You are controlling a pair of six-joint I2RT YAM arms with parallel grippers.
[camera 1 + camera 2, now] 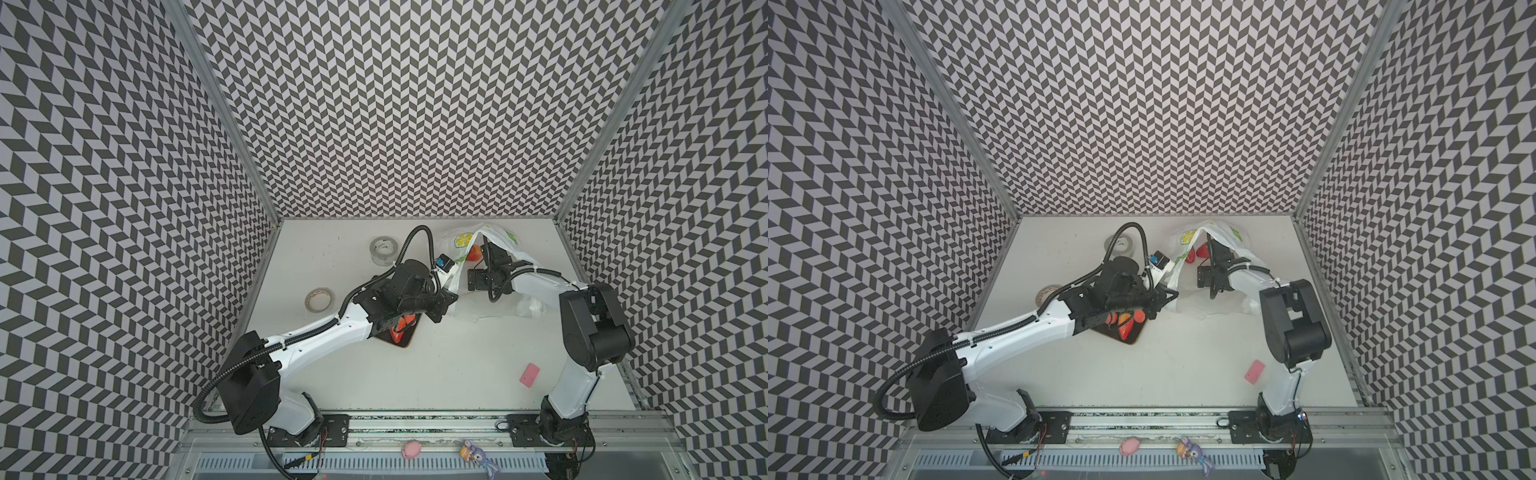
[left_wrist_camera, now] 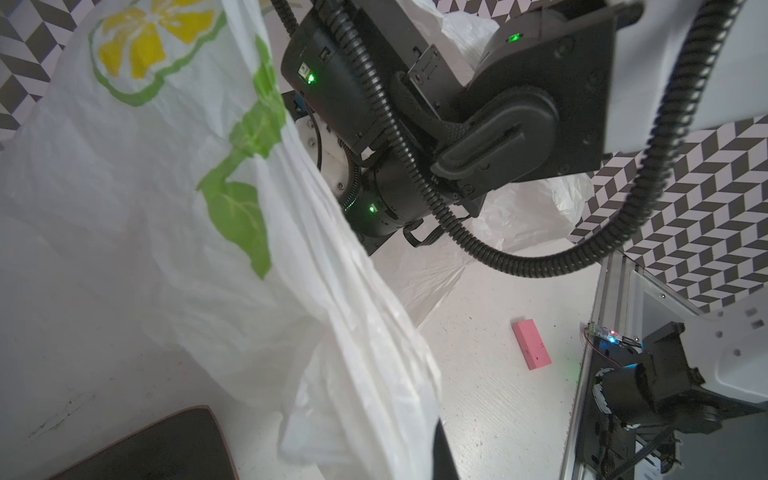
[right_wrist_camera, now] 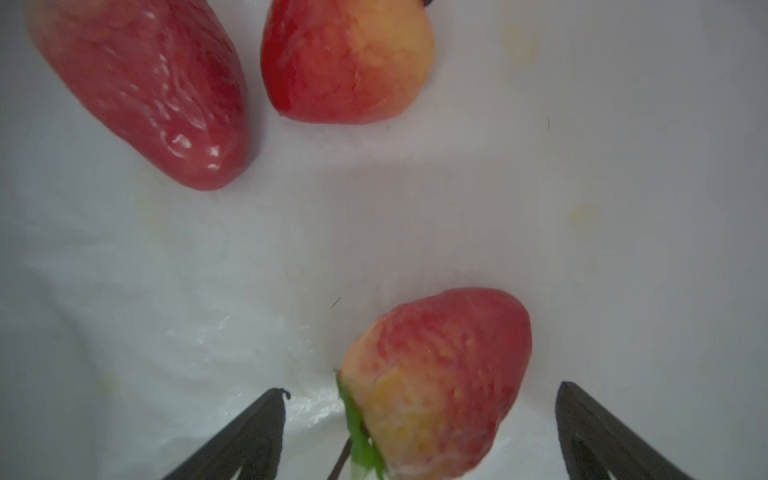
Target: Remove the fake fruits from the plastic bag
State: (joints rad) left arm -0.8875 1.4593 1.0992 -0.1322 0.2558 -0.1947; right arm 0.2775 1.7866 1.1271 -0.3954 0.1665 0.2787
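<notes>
White table [image 1: 436, 374] w/ plastic bag [image 1: 505, 241], 3 b&w chevron walls [image 1: 415, 104] around

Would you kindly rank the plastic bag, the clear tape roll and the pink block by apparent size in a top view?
Largest first:
plastic bag
clear tape roll
pink block, slightly smaller

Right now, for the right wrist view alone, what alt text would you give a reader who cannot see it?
The open right claw straddles a pink-and-yellow fake fruit with a green leaf, not touching it, on the white inside of the plastic bag. A dark red fruit and a red-and-yellow fruit lie beyond.
</notes>
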